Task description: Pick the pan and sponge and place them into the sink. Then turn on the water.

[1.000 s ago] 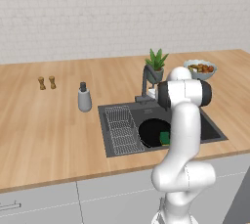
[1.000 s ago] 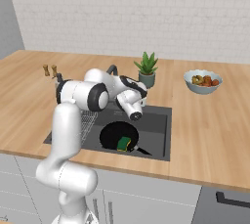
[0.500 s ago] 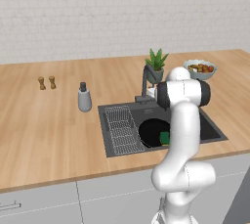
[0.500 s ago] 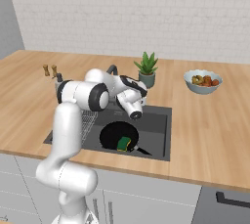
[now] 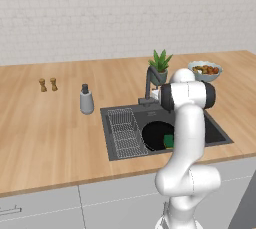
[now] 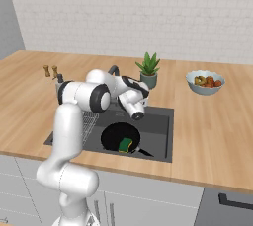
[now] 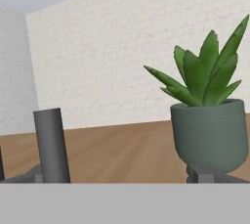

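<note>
Sink (image 6: 159, 136): dark recessed basin in the wooden counter (image 5: 45, 128), wire rack section (image 5: 125, 132) at its left side.
Pan (image 6: 114, 136): black, I see it lying in the basin.
Sponge (image 6: 125, 144): green, resting on the pan's near edge.
Faucet (image 5: 149, 84): dark, with a round post, at the basin's back edge; I see its upright post (image 7: 51, 145) close in the hand view.
Gripper (image 6: 124, 88): above the basin's back edge, close to the faucet; jaws spread wide, nothing between them.
Potted plant (image 7: 210, 115): just behind the faucet.
Fruit bowl (image 6: 205, 82), soap bottle (image 5: 86, 100), two small shakers (image 5: 48, 84): on the counter.
</note>
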Controlling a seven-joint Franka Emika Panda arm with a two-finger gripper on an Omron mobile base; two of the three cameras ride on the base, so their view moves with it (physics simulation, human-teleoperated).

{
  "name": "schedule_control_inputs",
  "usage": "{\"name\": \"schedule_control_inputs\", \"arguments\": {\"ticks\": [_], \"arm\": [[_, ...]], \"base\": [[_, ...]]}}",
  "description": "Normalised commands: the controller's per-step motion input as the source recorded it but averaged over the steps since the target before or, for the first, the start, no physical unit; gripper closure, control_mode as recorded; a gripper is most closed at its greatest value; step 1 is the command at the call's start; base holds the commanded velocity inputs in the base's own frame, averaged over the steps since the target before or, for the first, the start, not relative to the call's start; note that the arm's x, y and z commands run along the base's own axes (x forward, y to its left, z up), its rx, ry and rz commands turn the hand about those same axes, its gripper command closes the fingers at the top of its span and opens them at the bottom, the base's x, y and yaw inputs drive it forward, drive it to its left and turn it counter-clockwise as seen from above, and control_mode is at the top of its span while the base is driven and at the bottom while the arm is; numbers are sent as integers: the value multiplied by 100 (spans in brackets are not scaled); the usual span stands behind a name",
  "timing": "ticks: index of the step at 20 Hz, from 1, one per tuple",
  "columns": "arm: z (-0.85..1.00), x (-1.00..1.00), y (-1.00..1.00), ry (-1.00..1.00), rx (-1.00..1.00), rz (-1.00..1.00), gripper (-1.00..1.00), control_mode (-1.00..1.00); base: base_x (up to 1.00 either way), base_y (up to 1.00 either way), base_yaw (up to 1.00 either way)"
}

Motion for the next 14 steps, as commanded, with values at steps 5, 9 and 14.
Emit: {"name": "schedule_control_inputs", "arguments": {"ticks": [5, 9, 14], "arm": [[0, 0, -66, 2, 0, 0, -100, -100], [0, 0, -79, 3, 1, 0, -100, -100], [0, 0, -83, 6, 3, 0, -100, -100]], "base": [[0, 0, 0], [0, 0, 0], [0, 0, 0]]}}
